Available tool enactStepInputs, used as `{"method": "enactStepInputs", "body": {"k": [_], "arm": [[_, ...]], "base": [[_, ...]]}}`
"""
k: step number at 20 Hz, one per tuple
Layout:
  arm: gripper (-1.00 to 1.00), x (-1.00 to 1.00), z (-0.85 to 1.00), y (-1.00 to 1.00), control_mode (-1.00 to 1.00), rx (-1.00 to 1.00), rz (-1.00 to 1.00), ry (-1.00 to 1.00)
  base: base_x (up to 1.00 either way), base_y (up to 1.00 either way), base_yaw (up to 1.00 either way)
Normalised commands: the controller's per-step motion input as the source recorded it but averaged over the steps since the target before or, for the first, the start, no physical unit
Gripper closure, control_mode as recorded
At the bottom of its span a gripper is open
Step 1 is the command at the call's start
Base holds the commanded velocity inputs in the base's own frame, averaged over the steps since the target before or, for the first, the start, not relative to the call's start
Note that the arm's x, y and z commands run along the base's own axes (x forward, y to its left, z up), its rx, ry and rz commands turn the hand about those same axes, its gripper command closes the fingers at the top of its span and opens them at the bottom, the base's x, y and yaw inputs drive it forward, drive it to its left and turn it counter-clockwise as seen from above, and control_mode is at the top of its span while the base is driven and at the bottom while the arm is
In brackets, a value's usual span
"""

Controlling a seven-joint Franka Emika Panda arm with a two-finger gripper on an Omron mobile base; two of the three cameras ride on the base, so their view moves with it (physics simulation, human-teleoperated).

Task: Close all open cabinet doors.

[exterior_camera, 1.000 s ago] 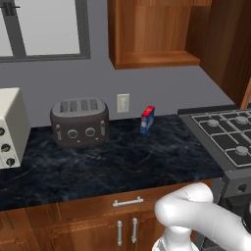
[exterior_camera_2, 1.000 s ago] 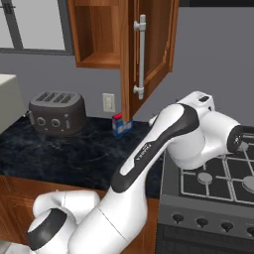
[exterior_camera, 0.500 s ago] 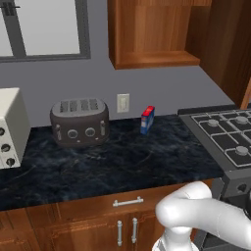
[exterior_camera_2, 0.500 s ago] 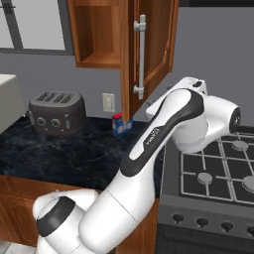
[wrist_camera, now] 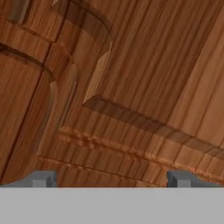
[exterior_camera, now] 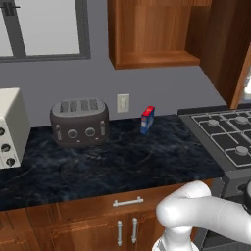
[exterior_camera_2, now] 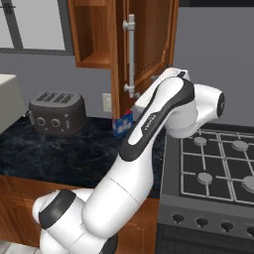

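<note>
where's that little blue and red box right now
The box stands on the dark counter by the back wall, between the toaster and the stove, just right of the wall outlet.

Even soft light, faint shadows, slightly blurry

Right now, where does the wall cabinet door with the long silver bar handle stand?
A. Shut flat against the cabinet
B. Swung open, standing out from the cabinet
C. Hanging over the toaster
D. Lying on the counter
B: in the right base view the cabinet door stands out from the open cabinet, its bar handle facing the camera, with the arm's upper end beside its lower edge.
</note>
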Motion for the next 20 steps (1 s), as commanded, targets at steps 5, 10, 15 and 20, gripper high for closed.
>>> {"method": "enactStepInputs", "body": {"k": [5,10,15,20], "arm": [[-1.0,0.01,0.0,0.83,-1.0,-0.07,0.11,-0.03],[-1.0,0.02,0.01,0.92,-1.0,-0.11,0.11,-0.05],[-1.0,0.27,0.17,0.8,-1.0,-0.13,0.03,-0.05],[-1.0,0.61,0.26,0.52,-1.0,-0.08,0.0,0.0]], "base": [[0.0,0.0,0.0],[0.0,0.0,0.0],[0.0,0.0,0.0],[0.0,0.0,0.0]]}}
